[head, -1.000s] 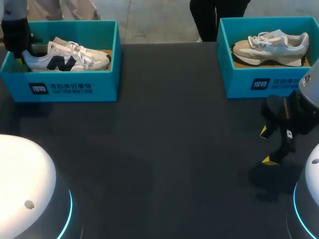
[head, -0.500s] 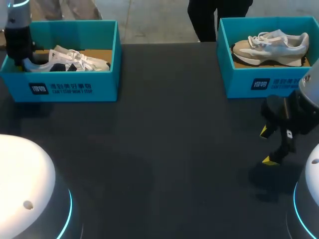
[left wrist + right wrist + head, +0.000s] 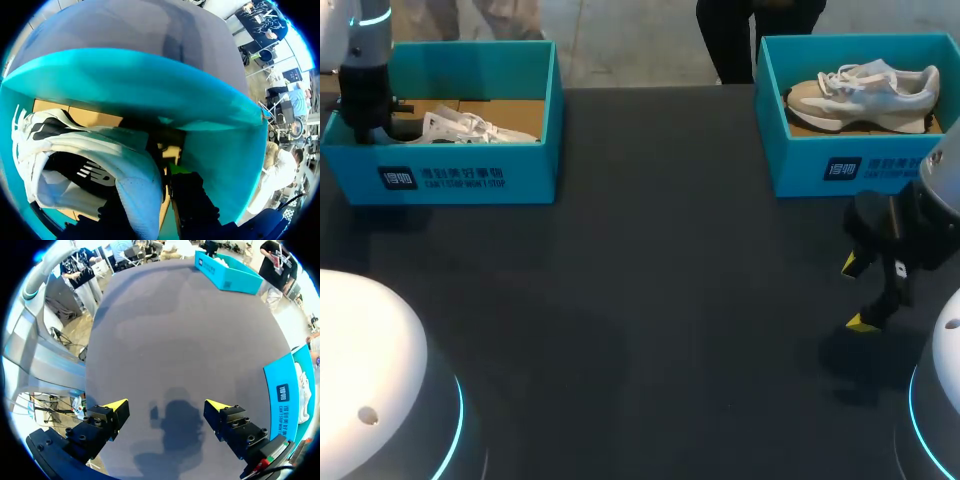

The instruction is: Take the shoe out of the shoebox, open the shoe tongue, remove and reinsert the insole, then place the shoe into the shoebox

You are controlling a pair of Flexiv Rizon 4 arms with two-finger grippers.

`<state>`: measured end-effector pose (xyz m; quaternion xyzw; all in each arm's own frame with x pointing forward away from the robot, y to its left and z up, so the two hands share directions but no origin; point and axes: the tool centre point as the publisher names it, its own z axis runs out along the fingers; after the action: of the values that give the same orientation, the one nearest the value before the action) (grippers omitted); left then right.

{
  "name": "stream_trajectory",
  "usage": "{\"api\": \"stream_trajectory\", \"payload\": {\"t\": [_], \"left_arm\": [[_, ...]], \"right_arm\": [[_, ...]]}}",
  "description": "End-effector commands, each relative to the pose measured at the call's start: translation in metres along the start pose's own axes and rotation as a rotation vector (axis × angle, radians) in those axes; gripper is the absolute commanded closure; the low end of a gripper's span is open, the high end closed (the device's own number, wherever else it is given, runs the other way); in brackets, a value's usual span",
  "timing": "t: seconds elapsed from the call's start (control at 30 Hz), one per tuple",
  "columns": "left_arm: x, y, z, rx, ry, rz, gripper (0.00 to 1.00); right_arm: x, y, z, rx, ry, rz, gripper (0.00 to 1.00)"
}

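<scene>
1. Now the left claw (image 3: 366, 122) pinches the white shoe (image 3: 470, 127) by its heel (tips hidden), inside the teal shoebox (image 3: 470, 175), upper left of the frame
2. Right claw (image 3: 857, 293) gapes wide, empty, above the counter (image 3: 650, 300), lower right

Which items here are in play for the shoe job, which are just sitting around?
In play: left gripper, shut on the white shoe; left shoebox around it.
Sitting around: right gripper, open above the table; beige shoe in the right shoebox.
</scene>
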<state>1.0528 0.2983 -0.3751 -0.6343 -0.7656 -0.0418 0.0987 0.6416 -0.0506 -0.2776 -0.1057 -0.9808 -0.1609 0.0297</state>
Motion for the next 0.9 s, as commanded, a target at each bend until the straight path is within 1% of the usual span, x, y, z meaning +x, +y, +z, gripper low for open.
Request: {"api": "stream_trajectory", "payload": {"t": [0.03, 0.43, 0.63, 0.9], "left_arm": [[-0.001, 0.004, 0.004, 0.009, -0.001, 0.000, 1.00], [-0.002, 0.008, 0.012, 0.007, -0.026, 0.002, 1.00], [-0.001, 0.009, 0.009, 0.009, -0.058, 0.011, 1.00], [-0.002, 0.010, -0.001, 0.004, -0.084, 0.020, 1.00]], "right_arm": [[0.001, 0.000, 0.001, 0.002, -0.002, 0.001, 0.00], [0.001, 0.000, 0.001, 0.002, -0.002, 0.001, 0.00], [0.001, 0.000, 0.001, 0.002, -0.002, 0.001, 0.00], [0.001, 0.000, 0.001, 0.002, -0.002, 0.001, 0.00]]}}
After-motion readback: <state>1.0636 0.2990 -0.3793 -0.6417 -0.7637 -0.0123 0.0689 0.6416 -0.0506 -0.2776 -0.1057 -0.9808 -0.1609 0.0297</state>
